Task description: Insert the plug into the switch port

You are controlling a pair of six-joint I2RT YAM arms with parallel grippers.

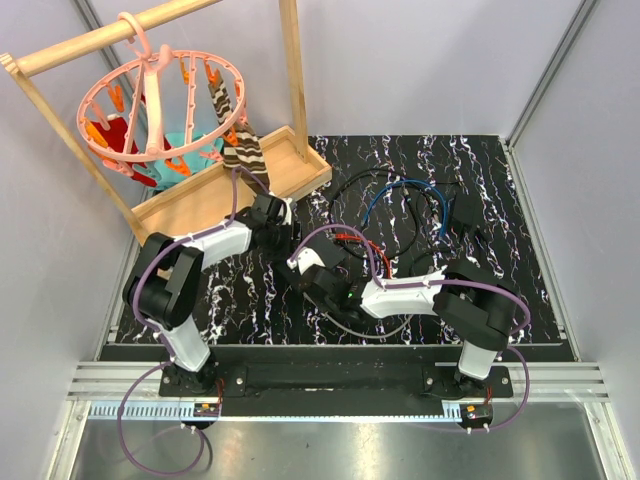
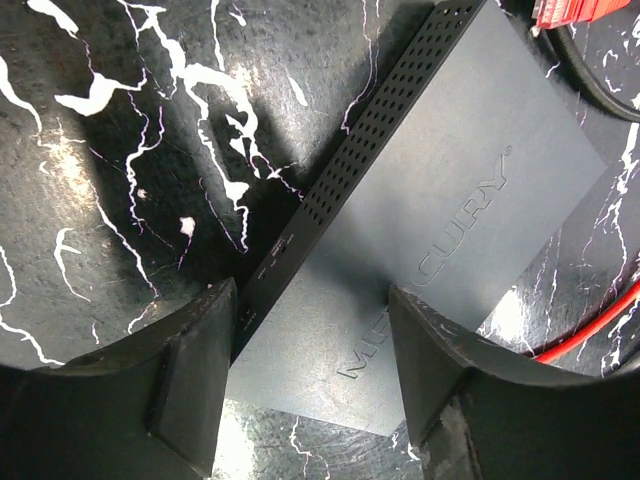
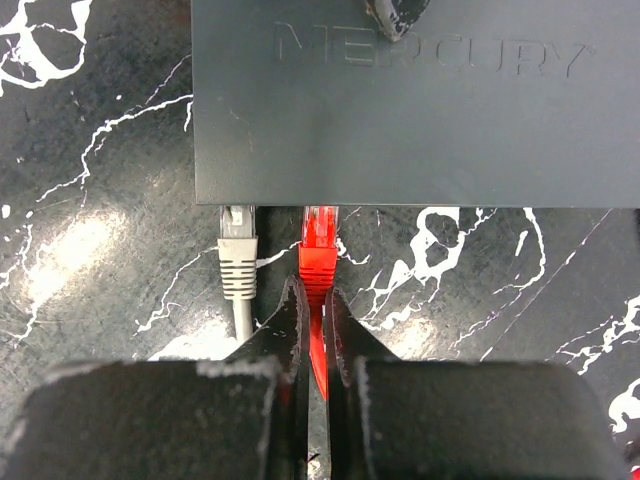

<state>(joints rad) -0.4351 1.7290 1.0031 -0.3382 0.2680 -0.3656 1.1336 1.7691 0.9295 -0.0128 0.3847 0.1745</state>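
Right gripper point(image 3: 312, 292) first: its fingers are pressed together on the red plug point(image 3: 319, 245), pinching the boot just behind the clip, at the lower centre of the right wrist view. Straight ahead, the plug's nose meets the near long edge of the flat black switch point(image 3: 400, 110), which fills the top of that frame. The switch port sits under that edge and I can't see into it, so I'd judge the plug is at the mouth or partly in, with nothing to show it is seated. Just to its left in the frame, a grey plug point(image 3: 237, 250) lies with its nose at the same edge. Left gripper point(image 2: 315, 370), in its own view, stands spread over one end of the switch, one finger against the vented side, seemingly steadying it on the marbled worktop point(image 3: 90, 150). What looks left is the last push home and letting go.
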